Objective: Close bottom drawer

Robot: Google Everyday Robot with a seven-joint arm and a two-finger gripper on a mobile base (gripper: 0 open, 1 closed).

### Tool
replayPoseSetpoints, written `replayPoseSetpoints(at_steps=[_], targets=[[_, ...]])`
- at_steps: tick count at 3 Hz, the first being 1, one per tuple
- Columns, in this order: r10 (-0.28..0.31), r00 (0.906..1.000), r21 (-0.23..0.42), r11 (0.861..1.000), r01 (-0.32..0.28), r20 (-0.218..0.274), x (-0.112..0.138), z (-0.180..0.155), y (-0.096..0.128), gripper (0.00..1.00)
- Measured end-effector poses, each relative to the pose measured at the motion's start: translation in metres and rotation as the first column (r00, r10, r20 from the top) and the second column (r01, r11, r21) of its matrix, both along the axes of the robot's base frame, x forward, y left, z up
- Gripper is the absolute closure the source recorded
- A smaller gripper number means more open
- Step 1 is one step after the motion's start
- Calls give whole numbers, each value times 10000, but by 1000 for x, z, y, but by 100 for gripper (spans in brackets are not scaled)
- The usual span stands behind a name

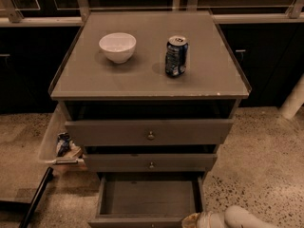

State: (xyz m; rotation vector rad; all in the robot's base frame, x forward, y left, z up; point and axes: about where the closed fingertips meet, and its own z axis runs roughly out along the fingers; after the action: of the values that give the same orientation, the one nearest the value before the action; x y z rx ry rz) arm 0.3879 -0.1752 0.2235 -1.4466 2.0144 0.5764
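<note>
The bottom drawer [147,197] of the grey-brown cabinet is pulled out toward me, and its shallow box looks empty. Its front panel [137,221] runs along the bottom edge of the camera view; only the top of its knob is in view. My gripper [194,220] comes in from the lower right on a white arm and sits at the drawer's front right corner, touching or nearly touching the front. The slim middle drawer [151,162] and the tall top drawer [149,132] above it also stand slightly out.
A white bowl [117,46] and a dark soda can [176,56] stand on the cabinet top [147,82]. A clear bin with packets [64,144] hangs at the cabinet's left side. A black bar [35,196] lies on the speckled floor at left. A white post [294,99] stands at right.
</note>
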Motion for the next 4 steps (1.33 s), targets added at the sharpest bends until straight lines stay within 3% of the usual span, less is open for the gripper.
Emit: replayPoseSetpoints(at_steps=[1, 3, 4], targets=[[325, 9987, -19, 9995, -326, -387, -3, -26, 6, 100], [748, 9957, -303, 9966, -765, -542, 4, -48, 21, 100], [750, 9957, -304, 9966, -767, -541, 4, -48, 21, 81]])
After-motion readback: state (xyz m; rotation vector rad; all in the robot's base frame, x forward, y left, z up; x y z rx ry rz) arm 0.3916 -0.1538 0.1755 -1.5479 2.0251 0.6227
